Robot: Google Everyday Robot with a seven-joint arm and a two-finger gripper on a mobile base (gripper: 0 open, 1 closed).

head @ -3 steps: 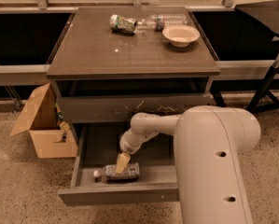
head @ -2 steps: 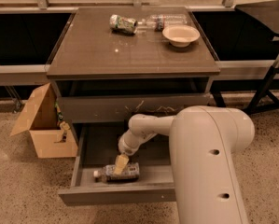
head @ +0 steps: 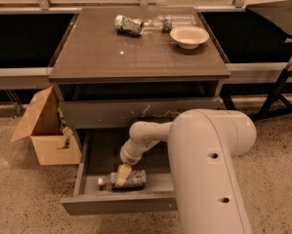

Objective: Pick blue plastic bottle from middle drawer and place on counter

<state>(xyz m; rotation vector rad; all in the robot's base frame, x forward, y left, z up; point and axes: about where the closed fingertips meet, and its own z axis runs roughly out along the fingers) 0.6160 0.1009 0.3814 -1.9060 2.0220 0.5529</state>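
The glossy dark bench (head: 135,57) stood on a speckled floor (head: 18,199), with a can (head: 128,25), a longer clear bottle (head: 174,21) and a pale bowl (head: 189,36) near its far edge, and an open cardboard box (head: 43,133) beside it. My arm (head: 204,169) hid one end of the open drawer (head: 116,204). My tool (head: 122,174) hung in that drawer over the blue bottle (head: 135,179); I could not tell how wide it stood, but it did not grip the bottle. The blue bottle lay on its side along the front wall, cap toward the box.
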